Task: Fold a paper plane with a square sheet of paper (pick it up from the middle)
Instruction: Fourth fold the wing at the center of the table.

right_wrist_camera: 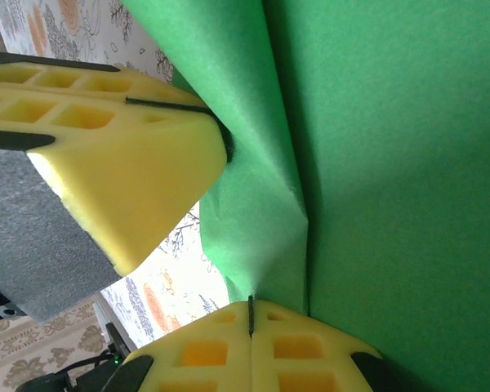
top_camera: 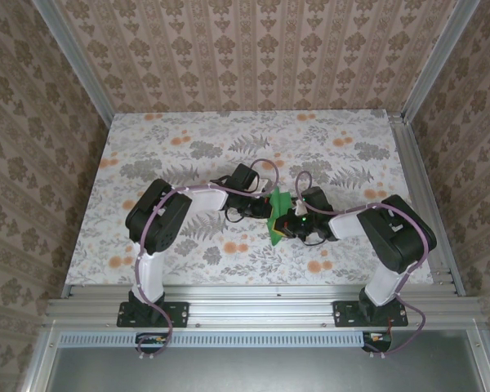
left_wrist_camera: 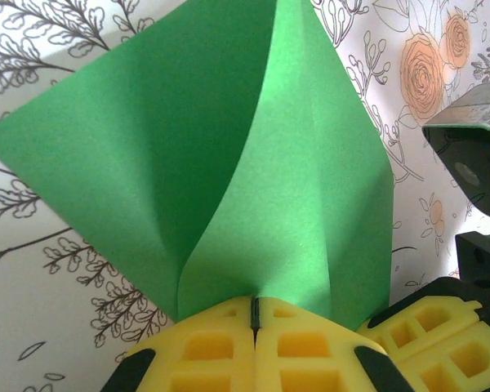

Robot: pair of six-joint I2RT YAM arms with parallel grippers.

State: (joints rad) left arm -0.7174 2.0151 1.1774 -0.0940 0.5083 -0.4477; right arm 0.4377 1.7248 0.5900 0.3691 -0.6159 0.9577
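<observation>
Over the table [top_camera: 147, 139], green paper [left_wrist_camera: 253, 188], creased

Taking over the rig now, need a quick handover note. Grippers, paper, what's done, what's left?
Left gripper: shut on the left side of the square sheet of paper.
Right gripper: shut on the same sheet, right beside the left one.
Paper: held up between the two grippers over the middle of the table, not lying flat. It is bent into a loose fold with one visible crease line.
Done: sheet picked up, first bend started.
Left: press that fold flat, then make the remaining folds. There is no dart shape yet.
</observation>
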